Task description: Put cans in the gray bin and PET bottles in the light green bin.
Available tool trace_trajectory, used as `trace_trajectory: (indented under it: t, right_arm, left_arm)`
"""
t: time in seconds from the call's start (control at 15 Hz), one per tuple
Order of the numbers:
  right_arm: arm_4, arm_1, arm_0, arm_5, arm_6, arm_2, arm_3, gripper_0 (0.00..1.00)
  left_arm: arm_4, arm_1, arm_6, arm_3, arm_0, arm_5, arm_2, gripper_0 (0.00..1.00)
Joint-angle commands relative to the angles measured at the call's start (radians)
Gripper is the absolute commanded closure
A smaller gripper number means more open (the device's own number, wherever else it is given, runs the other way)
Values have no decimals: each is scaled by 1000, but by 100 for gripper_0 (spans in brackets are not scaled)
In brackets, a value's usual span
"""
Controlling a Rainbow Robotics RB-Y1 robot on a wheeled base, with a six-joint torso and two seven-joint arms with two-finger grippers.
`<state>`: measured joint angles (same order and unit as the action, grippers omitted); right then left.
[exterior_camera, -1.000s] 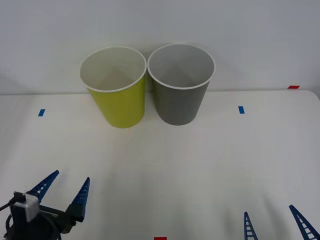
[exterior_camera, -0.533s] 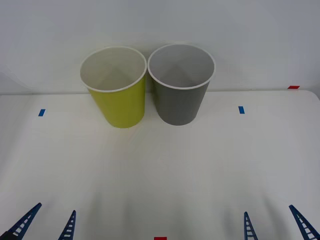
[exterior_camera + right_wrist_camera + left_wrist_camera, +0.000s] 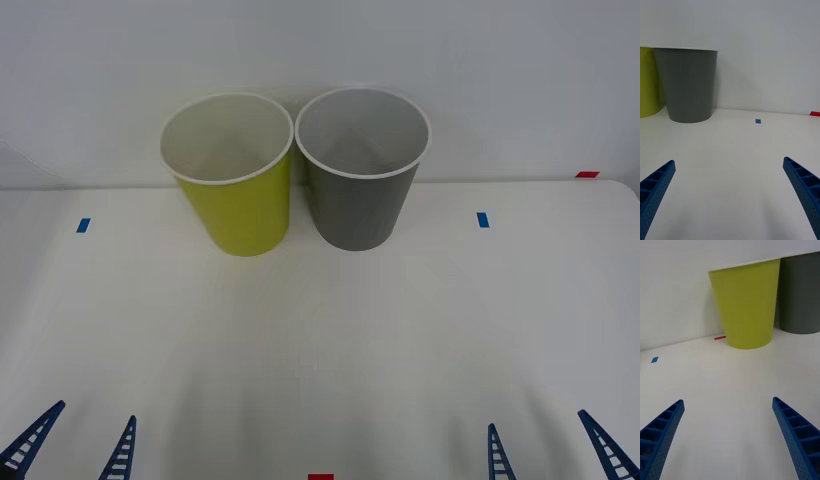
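Bins, light green bin [image 3: 240,205] touching gray bin [image 3: 360,195], are backed by wall on white desk [image 3: 320,340]; left end effector [image 3: 72,450] and right end effector [image 3: 552,450] are spread open, empty.

A plain white desk [image 3: 320,340] carries a tall yellow-green wastebasket [image 3: 240,200] and a matching dark-gray wastebasket [image 3: 360,200], rims touching, at its far edge; small blue tape markers [image 3: 483,219] flank them.

Light green bin [image 3: 238,205] left of gray bin [image 3: 360,200]

front: high, looking down | wrists: low, forward | shared: gray bin [image 3: 360,205] [image 3: 688,90] [image 3: 801,296]
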<state>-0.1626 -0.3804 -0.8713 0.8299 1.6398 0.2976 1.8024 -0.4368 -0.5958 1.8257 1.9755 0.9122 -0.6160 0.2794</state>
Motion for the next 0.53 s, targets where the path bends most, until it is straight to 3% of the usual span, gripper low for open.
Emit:
trace_trajectory:
  t: [0.07,0.53]
  right_arm:
    - [0,0,0,0,0,0,0,0]
    - [0,0,0,0,0,0,0,0]
  left_arm:
    - [36,50,9,0,4,21,-13,21]
    - [41,51,24,0,4,21,-11,21]
